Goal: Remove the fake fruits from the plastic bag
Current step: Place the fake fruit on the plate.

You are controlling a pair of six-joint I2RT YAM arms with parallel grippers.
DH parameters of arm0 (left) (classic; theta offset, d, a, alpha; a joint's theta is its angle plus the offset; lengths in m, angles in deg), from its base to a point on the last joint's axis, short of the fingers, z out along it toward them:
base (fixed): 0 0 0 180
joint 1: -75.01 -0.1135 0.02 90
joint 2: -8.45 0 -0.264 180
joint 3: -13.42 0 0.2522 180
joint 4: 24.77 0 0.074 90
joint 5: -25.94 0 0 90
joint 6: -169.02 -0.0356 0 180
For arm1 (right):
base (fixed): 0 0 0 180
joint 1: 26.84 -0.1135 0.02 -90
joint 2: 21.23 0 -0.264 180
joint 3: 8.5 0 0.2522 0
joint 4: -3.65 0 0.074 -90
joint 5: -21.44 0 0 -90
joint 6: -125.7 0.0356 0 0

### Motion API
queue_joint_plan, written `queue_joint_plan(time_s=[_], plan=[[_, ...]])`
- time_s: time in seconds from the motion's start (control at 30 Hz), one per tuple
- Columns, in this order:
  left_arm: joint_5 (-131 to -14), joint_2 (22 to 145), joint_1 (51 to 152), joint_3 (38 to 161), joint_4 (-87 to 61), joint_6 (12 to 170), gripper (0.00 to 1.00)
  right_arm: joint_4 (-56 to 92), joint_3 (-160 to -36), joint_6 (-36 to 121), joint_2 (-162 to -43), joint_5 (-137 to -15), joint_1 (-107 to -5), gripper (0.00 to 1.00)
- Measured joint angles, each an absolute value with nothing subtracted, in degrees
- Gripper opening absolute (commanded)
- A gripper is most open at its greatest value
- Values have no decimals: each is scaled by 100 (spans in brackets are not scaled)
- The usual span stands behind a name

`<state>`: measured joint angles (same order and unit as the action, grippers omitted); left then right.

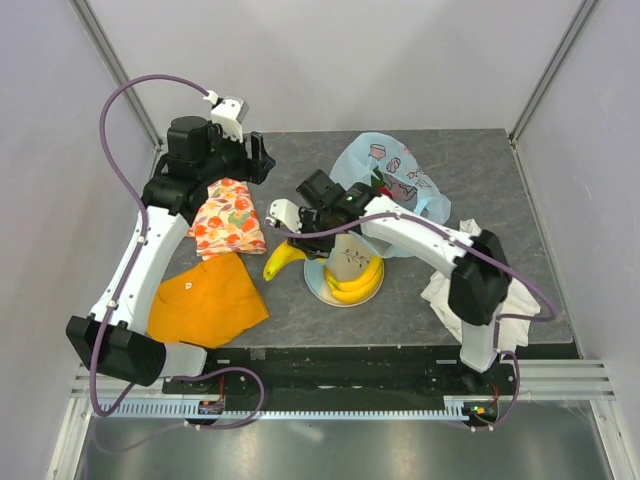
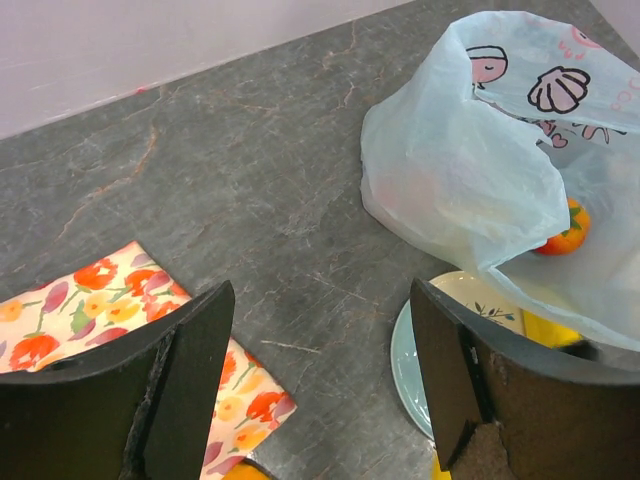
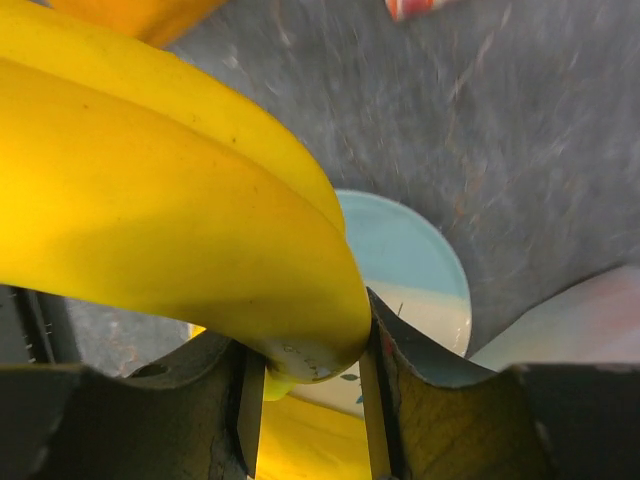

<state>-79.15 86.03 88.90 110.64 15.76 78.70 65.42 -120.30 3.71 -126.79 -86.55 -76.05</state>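
Note:
My right gripper (image 1: pixel 312 243) is shut on the end of a yellow banana bunch (image 3: pixel 170 220), held just above the left rim of a pale blue plate (image 1: pixel 322 287); the bunch sticks out left in the top view (image 1: pixel 283 258). More bananas (image 1: pixel 357 280) lie on the plate. The light-blue plastic bag (image 1: pixel 392 175) lies behind the plate, its mouth toward it. In the left wrist view a small orange fruit (image 2: pixel 565 232) shows inside the bag (image 2: pixel 460 170). My left gripper (image 2: pixel 318 380) is open and empty, above the table at the back left.
A fruit-patterned cloth (image 1: pixel 228 217) and an orange cloth (image 1: pixel 206 298) lie at the left. A white cloth (image 1: pixel 440 290) lies under the right arm. Grey walls stand on three sides.

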Motion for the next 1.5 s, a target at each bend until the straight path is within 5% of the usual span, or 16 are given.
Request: queue_joint_plan(time_s=[0.77,0.9,0.93,1.03,1.33,1.5], plan=[[-8173,8422,8697,10739,1545,7922,78,5683,-11153,-228,-13787,-5558,-7087,4],[-8234,8503,8697,10739,1547,7949,78,5381,-10963,-381,-13787,-5401,-7084,19],[-8243,8522,8697,10739,1545,7953,78,5291,-10943,-394,-13787,-5366,-7084,34],[-8260,8566,8697,10739,1541,7966,78,5184,-10891,-422,-13787,-5314,-7087,55],[-8391,8686,8695,10739,1515,8073,78,5403,-10655,-514,-13372,-5377,-7045,81],[-8466,8798,8691,10739,1447,8143,78,5962,-10939,-407,-12504,-5582,-7032,82]])
